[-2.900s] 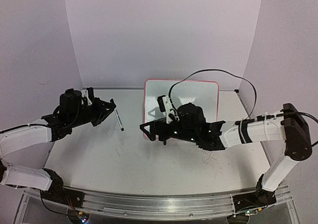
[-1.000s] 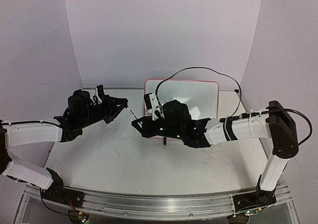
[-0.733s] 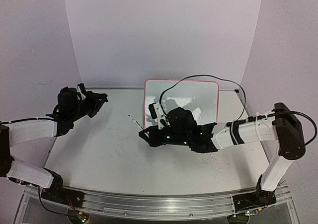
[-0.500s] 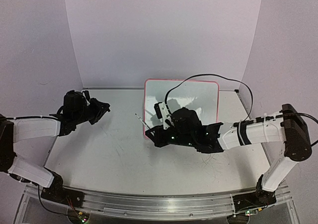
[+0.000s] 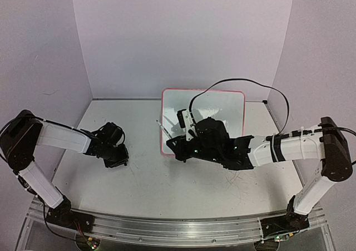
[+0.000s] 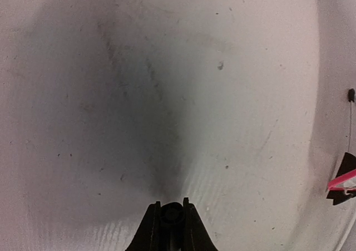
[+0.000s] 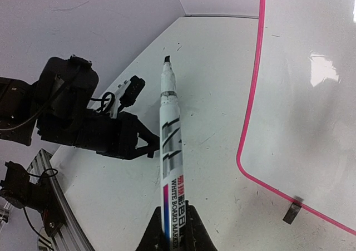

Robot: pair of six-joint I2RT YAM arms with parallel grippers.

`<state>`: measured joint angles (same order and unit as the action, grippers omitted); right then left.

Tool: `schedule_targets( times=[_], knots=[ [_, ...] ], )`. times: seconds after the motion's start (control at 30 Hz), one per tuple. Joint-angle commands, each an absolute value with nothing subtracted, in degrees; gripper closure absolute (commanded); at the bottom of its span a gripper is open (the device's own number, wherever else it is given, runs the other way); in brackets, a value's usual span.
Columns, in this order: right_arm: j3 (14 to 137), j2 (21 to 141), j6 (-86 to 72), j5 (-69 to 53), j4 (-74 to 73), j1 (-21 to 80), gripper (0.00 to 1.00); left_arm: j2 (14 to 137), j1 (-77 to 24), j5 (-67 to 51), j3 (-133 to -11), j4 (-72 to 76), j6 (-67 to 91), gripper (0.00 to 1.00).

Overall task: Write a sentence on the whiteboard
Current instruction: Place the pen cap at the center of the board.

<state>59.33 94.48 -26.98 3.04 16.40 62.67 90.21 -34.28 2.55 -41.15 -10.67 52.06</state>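
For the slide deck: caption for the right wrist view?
Right gripper holds an uncapped marker beside the pink-framed whiteboard.

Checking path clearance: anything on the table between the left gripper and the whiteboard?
Nothing lying there: top view shows bare table between left gripper and whiteboard; the right gripper's marker juts over that stretch.
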Motion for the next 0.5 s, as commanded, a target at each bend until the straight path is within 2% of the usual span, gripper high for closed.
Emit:
schedule_targets(
  times=[0.0, 0.17, 0.47],
  knots=[
    [59.2, 92.4, -25.8, 4.7, 17.2, 62.7, 1.0, 92.2, -35.2, 7.1, -43.2, -14.7, 49.8, 0.88],
    [58.9, 92.2, -25.8, 5.1, 17.3, 62.7, 1.0, 92.2, -35.5, 7.3, -43.0, -14.8, 50.0, 0.79],
    [57.5, 91.2, -24.0, 6.4, 17.3, 62.7, 1.0, 82.5, -35.5, 7.9, -42.9, -14.9, 48.3, 0.51]
  ],
)
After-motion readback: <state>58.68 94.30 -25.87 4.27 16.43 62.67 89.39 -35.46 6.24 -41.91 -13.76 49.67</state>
